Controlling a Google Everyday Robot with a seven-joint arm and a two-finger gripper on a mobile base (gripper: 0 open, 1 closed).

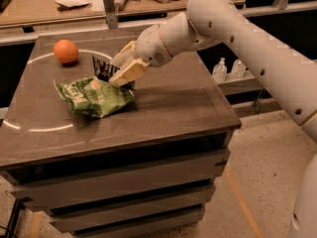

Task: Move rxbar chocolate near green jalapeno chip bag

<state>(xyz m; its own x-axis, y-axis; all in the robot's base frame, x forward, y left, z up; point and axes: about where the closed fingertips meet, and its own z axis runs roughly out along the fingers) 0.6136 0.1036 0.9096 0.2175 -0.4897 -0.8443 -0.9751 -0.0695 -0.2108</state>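
Note:
The green jalapeno chip bag [94,97] lies crinkled on the left half of the brown table [173,103]. My gripper [114,75] hangs just above the bag's upper right edge, with tan fingers [130,71] pointing left and down. It is opening around the rxbar chocolate [102,67], a small dark bar that sticks out to the left of the fingers, right behind the bag. I cannot tell whether the bar touches the table.
A round orange [66,51] sits at the table's back left. A workbench with clutter [74,1] runs behind the table. Two small bottles [229,69] stand on a low shelf to the right. The table's front edge drops to the floor.

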